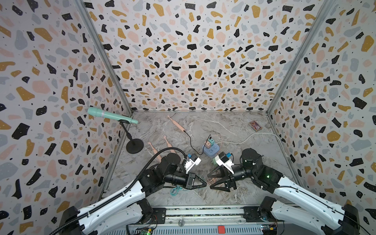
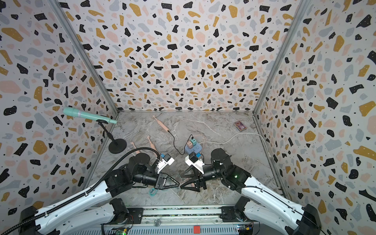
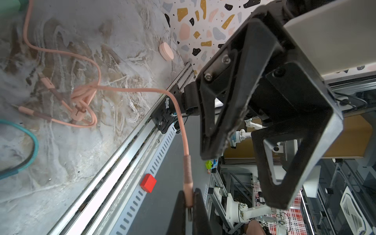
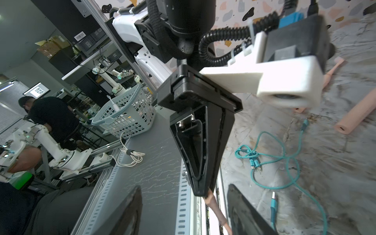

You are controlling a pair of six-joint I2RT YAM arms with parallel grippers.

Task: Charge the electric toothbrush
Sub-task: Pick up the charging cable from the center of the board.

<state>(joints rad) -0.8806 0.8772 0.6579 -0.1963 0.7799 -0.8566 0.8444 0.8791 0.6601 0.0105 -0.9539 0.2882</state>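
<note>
Step, we judge: plug handover | left gripper [image 3: 189, 205] pinches pink cable plug [image 3: 188, 181] | right gripper [image 1: 209, 180] gapes wide just beside it | toothbrush [image 1: 176, 124] lies far back, well apart | next: right must close squarely on plug.

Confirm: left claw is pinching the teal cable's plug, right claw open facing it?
No. The left claw is pinching the plug of the pink cable, not the teal cable, which lies loose on the table; the left wrist view shows it. The right claw is open, facing it.
</note>
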